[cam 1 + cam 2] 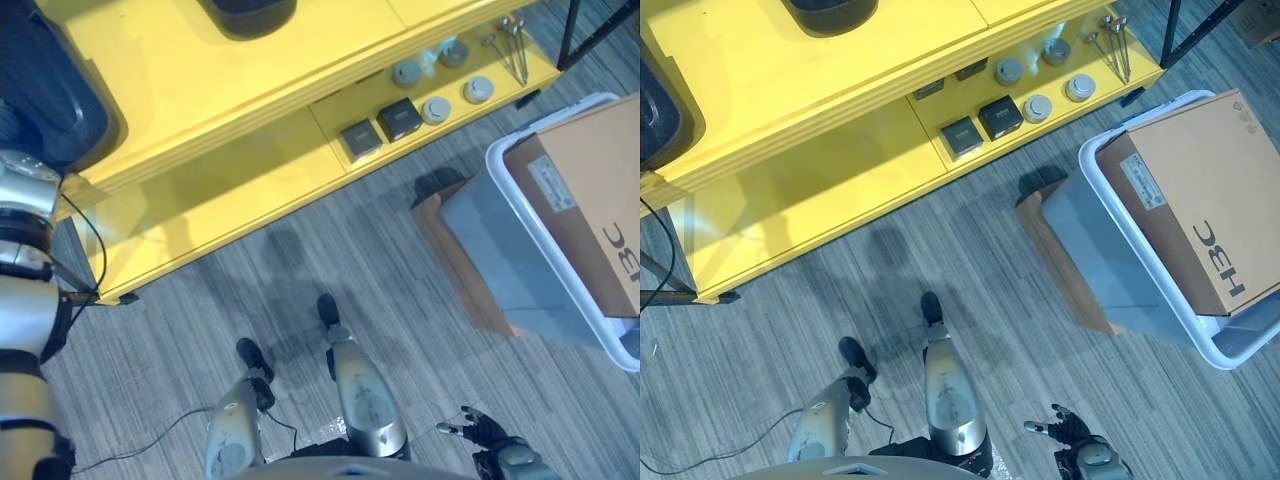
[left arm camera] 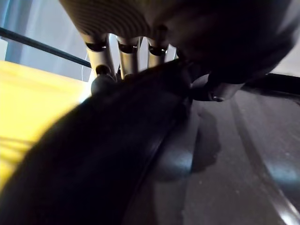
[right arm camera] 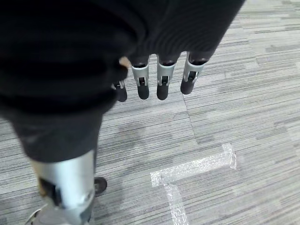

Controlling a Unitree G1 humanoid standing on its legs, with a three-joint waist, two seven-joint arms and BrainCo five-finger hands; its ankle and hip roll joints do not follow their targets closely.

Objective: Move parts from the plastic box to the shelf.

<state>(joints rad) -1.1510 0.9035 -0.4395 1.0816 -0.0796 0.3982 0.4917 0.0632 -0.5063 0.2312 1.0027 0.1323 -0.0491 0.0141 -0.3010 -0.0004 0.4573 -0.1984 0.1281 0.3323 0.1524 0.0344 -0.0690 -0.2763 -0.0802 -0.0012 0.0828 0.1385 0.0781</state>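
Silver dark-tipped fingers (image 3: 163, 79), dark ribbed wrist covers.

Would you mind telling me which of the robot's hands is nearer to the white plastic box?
The right hand. It hangs low over the floor, short of the white plastic box. The left hand is off at the far left by the yellow shelf's end, against a dark object.

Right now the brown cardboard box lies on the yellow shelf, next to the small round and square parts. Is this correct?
Not quite. The cardboard box lies in the plastic box on the floor, not on the yellow shelf. The small round and square parts are on the shelf, as you said. The right eye view shows this clearly.
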